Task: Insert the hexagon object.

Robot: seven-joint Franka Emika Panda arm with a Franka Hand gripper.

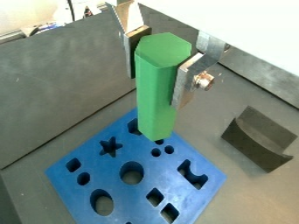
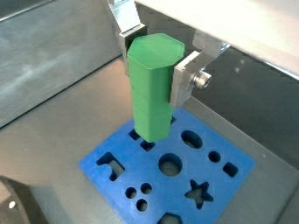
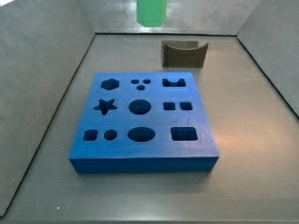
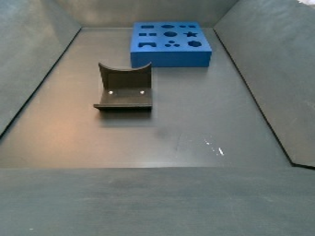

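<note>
My gripper [image 1: 158,66] is shut on the upper end of the hexagon object [image 1: 156,96], a long bright green peg held upright; both wrist views show this, with the gripper [image 2: 156,66] and peg [image 2: 152,92]. The peg hangs above the blue block [image 1: 117,188], which has several shaped holes, also seen in a wrist view [image 2: 122,171]. In a side view only the peg's lower end [image 3: 152,10] shows at the top edge, high above the block [image 3: 146,149], whose hexagon hole [image 3: 108,84] is at its far left corner. The gripper is out of both side views.
A dark grey-brown curved block [image 3: 184,54] stands on the floor beyond the blue block. It also shows in a wrist view [image 1: 260,136] and in a side view [image 4: 123,88], nearer than the blue block [image 4: 172,55]. Grey walls enclose the floor.
</note>
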